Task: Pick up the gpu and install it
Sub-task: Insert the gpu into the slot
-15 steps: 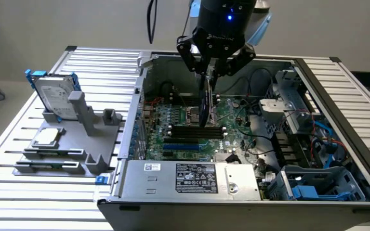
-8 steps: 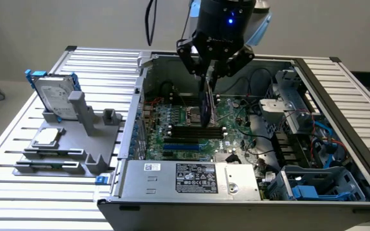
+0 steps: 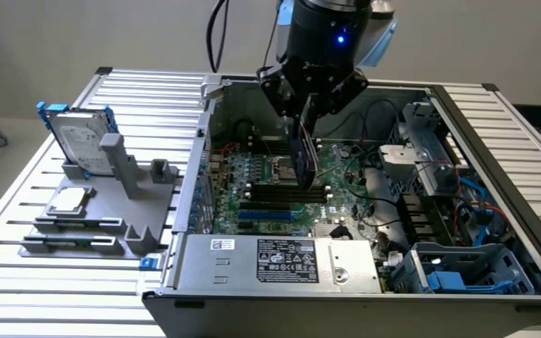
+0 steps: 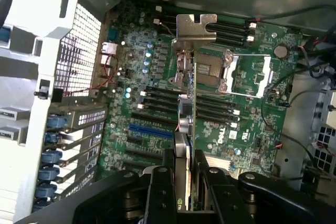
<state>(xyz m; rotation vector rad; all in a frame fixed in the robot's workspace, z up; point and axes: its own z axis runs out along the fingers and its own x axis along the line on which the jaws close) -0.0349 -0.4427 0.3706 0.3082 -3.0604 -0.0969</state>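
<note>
Nearest the exterior camera sits the silver power supply (image 3: 280,260), at the front of the open computer case (image 3: 200,148). Toward the exterior view's left, a grey holder (image 3: 101,204) on the slatted bench (image 3: 26,296) keeps the hard drive (image 3: 78,144) upright in its blue frame and the square CPU chip (image 3: 68,202) lying flat. Each has its own seat, likely so that a part can be lifted out cleanly.

In the middle, the hand (image 3: 308,113) points straight down into the case, closed on the gpu (image 3: 303,158). The card hangs on edge over the motherboard (image 3: 251,176), above the black slots, with the blue slot (image 3: 265,211) nearer the camera. I judge it is held on edge so that its connector side faces the board. Whether its lower edge touches anything cannot be told from here. Toward the exterior view's right stands a drive cage (image 3: 458,271) with blue fittings.

The wrist view adds the grip itself. Two black fingers (image 4: 160,192) pinch the card's flat faces, the card runs away edge-on beside the CPU socket (image 4: 231,72), and its silver bracket (image 4: 193,27) is at the far end. The exterior view alone gives the holder and the card's upright hang.
</note>
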